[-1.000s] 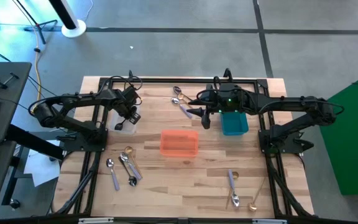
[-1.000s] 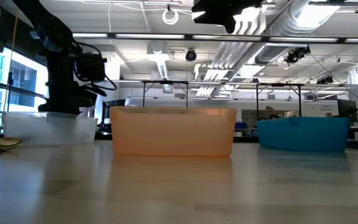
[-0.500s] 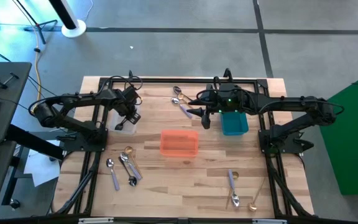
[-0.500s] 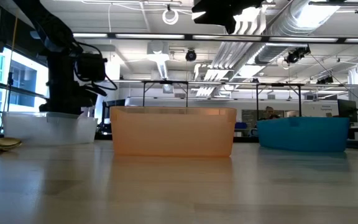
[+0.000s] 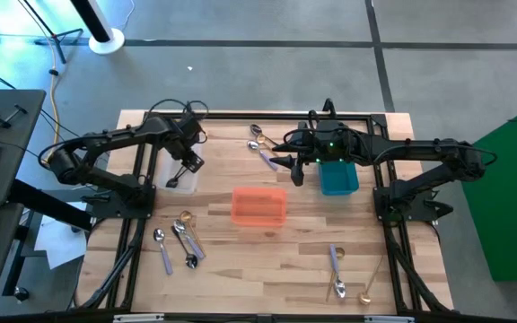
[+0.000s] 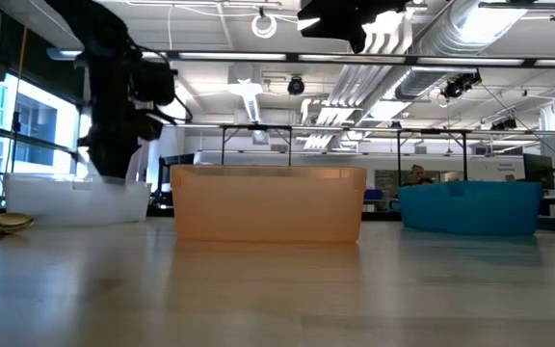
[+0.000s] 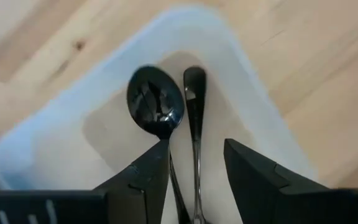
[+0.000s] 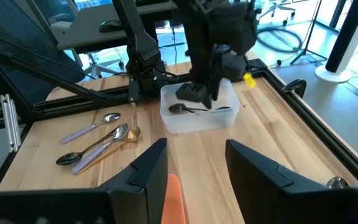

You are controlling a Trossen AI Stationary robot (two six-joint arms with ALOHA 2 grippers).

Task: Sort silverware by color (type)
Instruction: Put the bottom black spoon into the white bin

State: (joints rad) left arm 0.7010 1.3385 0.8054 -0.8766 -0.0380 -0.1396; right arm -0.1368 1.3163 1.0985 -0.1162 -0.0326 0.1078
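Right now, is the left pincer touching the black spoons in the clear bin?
Apart. The left wrist view shows the left pincer open above the clear bin, with both black spoons lying on its floor, free of the fingers.

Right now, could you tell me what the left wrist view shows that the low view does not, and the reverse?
Only the left wrist view shows two black spoons lying side by side inside the clear bin, with the left gripper open above them. Only the low view shows the orange bin, the teal bin and a gold spoon at the table's edge. Both show the clear bin and the left gripper over it.
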